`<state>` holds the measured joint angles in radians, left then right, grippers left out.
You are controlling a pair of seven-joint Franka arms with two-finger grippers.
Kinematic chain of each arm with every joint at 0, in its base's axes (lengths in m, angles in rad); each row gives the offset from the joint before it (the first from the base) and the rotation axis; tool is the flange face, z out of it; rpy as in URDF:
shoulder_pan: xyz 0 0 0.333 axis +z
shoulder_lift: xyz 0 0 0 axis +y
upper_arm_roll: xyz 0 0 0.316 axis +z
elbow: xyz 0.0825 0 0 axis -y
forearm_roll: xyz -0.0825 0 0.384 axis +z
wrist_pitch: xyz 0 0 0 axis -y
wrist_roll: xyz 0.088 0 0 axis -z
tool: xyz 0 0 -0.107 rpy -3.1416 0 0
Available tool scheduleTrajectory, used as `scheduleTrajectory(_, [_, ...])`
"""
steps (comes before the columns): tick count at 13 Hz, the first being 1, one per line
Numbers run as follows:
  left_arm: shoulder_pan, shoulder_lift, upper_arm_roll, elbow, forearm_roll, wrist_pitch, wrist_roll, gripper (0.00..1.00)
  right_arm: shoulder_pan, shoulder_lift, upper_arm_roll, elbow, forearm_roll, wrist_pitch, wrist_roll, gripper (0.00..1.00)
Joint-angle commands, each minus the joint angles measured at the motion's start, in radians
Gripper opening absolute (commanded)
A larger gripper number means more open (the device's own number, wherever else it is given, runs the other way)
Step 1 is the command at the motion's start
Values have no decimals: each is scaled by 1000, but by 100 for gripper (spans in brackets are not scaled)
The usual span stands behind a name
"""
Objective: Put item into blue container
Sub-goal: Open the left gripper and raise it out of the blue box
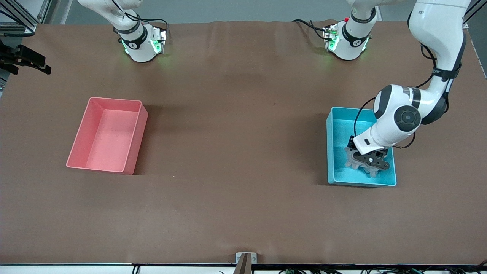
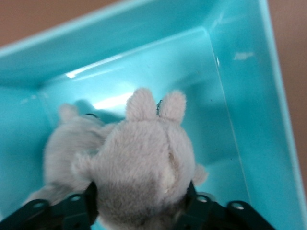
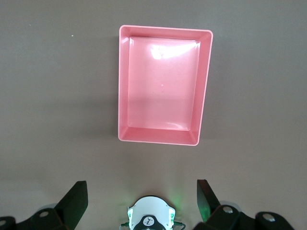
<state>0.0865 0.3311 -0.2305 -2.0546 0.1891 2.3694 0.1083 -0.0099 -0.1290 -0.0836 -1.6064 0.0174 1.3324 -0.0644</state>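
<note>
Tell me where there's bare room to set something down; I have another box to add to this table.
The brown table is bare between the pink bin and the blue container, and nearer the front camera than both. The pink bin is empty. It is crowded in the blue container, where the left gripper hangs around a grey plush toy. The right gripper waits, open, above the pink bin.

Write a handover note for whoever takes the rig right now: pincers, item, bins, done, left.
Left pincer: down inside the blue container, fingers on either side of the grey plush toy; grip unclear.
Right pincer: open, empty, waiting high over the pink bin.
Done: toy is in the blue container.
Left: confirm release, lift the left arm out.
</note>
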Motion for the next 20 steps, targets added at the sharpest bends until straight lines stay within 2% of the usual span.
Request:
scheduleTrajectory(1, [7,-121,-10,19,-31,-129,-47,100,2,-18,1,5,-2,-25,-2,100])
scheduleTrajectory(4, [6,-211,-10,91,-132,-327,-55,100,-2,-18,-4,3,-1,-24,-3,100])
scheduleTrajectory(7, [7,-247,-9,201,-143,-519,-81,100,-2,-21,-4,2,0,-13,-6,100])
scheduleTrajectory(10, [10,-305,-7,277,-149,-654,-105,100,-1,-26,-2,11,0,11,-6,100])
scheduleTrajectory(13, [19,-404,10,280,-178,-708,-96,100,4,-27,5,46,-2,11,-8,100])
scheduleTrajectory(17, [77,-423,22,402,-175,-825,-85,100,2,-30,1,51,-1,11,-8,100])
scheduleTrajectory(20, [108,-414,20,429,-183,-820,-38,100,1,-26,-2,65,0,8,-6,100])
